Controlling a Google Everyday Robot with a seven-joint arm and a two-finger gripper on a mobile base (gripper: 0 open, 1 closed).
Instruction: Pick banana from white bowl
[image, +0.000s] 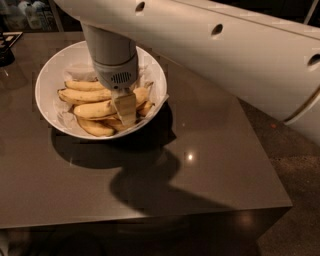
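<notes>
The white bowl (46, 75) stands on the back left part of a dark brown table (210, 170). It holds several yellow bananas (86, 95) lying side by side on a paper lining. My gripper (125, 108) reaches straight down from the grey wrist (111, 55) into the right half of the bowl. Its tip is among the bananas, in front of the middle one (95, 110). My big white arm (235, 55) crosses the top of the view and hides a small part of the far rim of the bowl.
A dark object (6, 50) sits at the table's far left corner. The table's front edge (150, 216) and right edge (265, 165) are near, with speckled floor (300, 195) beyond on the right. My arm's shadow falls on the tabletop in front of the bowl.
</notes>
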